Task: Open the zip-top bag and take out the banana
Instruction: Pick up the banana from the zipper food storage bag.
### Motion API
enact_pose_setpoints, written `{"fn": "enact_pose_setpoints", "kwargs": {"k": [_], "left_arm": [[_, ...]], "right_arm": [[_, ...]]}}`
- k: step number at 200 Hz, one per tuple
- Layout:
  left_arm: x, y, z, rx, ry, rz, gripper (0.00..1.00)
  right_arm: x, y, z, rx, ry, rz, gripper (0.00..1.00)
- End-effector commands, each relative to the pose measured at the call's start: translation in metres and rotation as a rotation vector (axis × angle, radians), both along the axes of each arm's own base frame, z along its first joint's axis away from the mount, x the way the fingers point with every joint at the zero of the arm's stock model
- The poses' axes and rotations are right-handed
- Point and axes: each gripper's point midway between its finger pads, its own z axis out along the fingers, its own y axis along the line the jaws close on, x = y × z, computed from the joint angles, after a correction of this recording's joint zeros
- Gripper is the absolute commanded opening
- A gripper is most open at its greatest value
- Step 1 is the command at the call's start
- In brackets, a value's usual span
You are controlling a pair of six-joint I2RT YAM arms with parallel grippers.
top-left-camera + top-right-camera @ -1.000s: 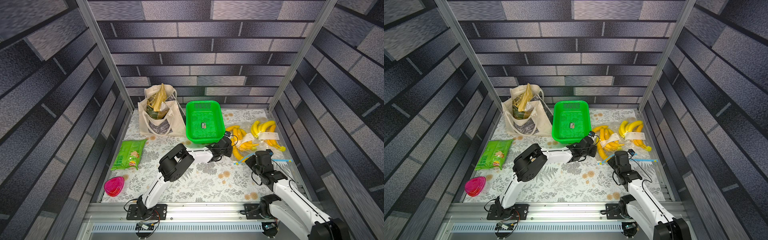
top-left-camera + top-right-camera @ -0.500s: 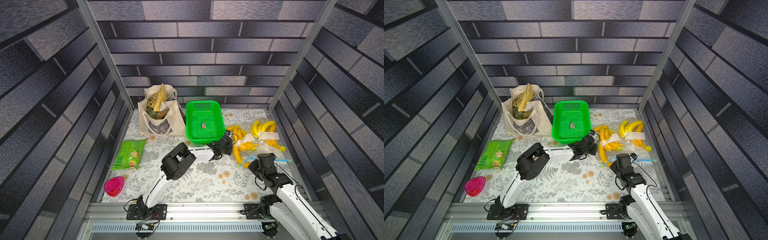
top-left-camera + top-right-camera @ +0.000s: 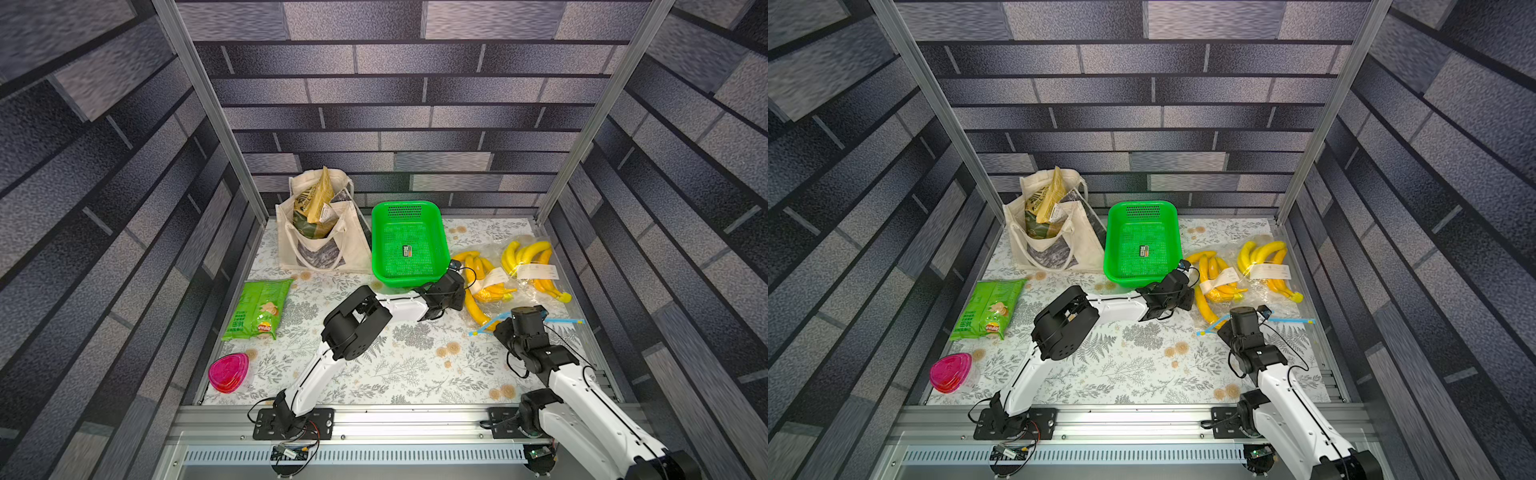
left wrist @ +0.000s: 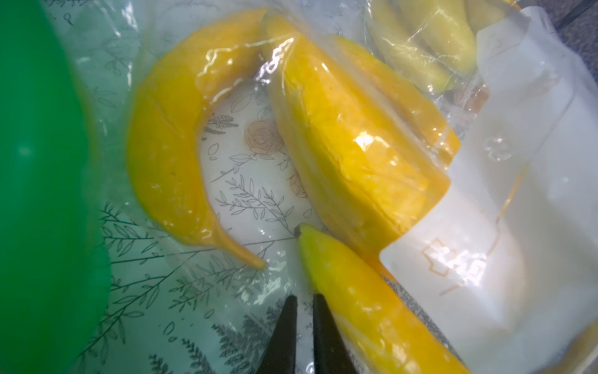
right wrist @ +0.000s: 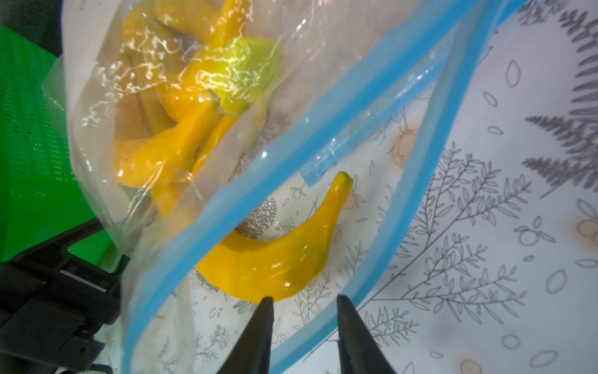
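The clear zip-top bag [image 3: 492, 255] with a blue zip strip [image 5: 356, 107] lies at the right, next to the basket, and holds a labelled banana bunch. One loose banana [image 3: 473, 309] [image 5: 275, 259] lies in the bag's open mouth, between the two blue lips. My right gripper [image 5: 304, 299] is open, its fingertips just short of that banana, and one blue lip runs across the gap. My left gripper [image 4: 303, 297] is pinched on the bag's clear film beside the banana [image 4: 356, 291]. Both top views show it at the bag's basket side [image 3: 1187, 286].
A green basket [image 3: 405, 204] stands just left of the bag and touches the left arm. A second wrapped banana bunch [image 3: 532, 266] lies at the far right. A tote bag [image 3: 320, 245], a chips bag [image 3: 257, 309] and a pink container [image 3: 228, 372] are on the left.
My right gripper has gone from shut to open. The loose banana has slid further toward the bag's mouth. The left gripper has kept its pinch and place.
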Motion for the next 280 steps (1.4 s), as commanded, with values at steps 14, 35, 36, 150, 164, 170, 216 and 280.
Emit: {"fn": "enact_pose_setpoints", "kwargs": {"k": [14,35,36,150,164,170,216,280], "left_arm": [[-0.001,0.000,-0.001,0.021,-0.004,-0.003,0.14],[-0.002,-0.001,-0.001,0.022,-0.003,-0.007,0.14],[-0.002,-0.001,-0.002,0.022,-0.003,-0.007,0.14],[-0.013,-0.016,-0.010,0.034,0.006,-0.052,0.14],[-0.016,-0.019,-0.012,0.036,0.009,-0.060,0.13],[-0.016,-0.020,-0.013,0.037,0.010,-0.061,0.13],[-0.017,-0.021,-0.012,0.038,0.007,-0.061,0.13],[-0.011,-0.016,-0.011,0.043,0.000,-0.041,0.13]], "right_arm": [[0.011,-0.008,0.002,0.003,-0.042,-0.022,0.46],[0.020,-0.012,0.003,0.028,-0.060,-0.042,0.52],[0.021,-0.012,0.003,0.030,-0.061,-0.043,0.52],[0.049,-0.012,-0.023,0.105,-0.016,-0.096,0.51],[0.050,-0.013,-0.027,0.105,-0.008,-0.112,0.47],[0.050,-0.015,-0.029,0.102,-0.001,-0.121,0.44],[0.050,-0.024,-0.036,0.070,0.001,-0.171,0.25],[0.043,-0.029,-0.013,0.046,-0.053,-0.167,0.16]]}}
